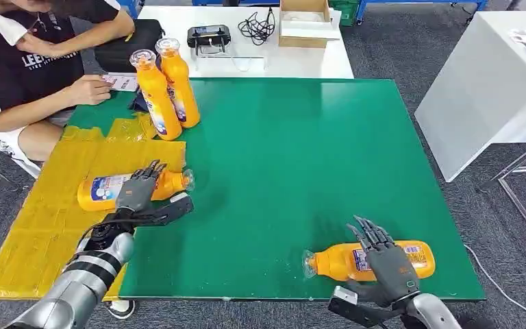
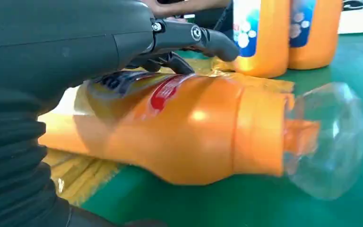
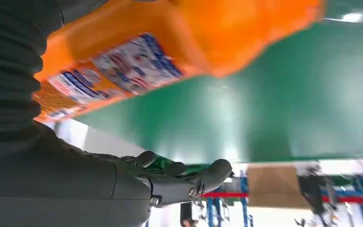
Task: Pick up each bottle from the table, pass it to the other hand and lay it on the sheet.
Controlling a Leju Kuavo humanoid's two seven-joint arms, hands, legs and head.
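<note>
- My left hand (image 1: 139,192) rests over the lying bottle (image 1: 120,189) with its fingers draped across the label; the body lies on the yellow sheet (image 1: 48,212) and the clear cap pokes out over the green surface (image 1: 301,171). I judge this one is being laid down — whether my fingers are clamping it or only resting on it, I cannot tell.
- My right hand (image 1: 383,260) covers the second bottle (image 1: 366,260), which lies on its side near the front edge of the surface, cap pointing toward my left. My fingers are extended clear of it in the right wrist view, so it looks like a reach rather than a firm grip.
- Two upright bottles (image 1: 166,86) stand touching at the far corner, beside the sheet's edge — close to the seated person (image 1: 34,62).
- Labels are blue and white with a red patch; the writing is too blurred to read.
</note>
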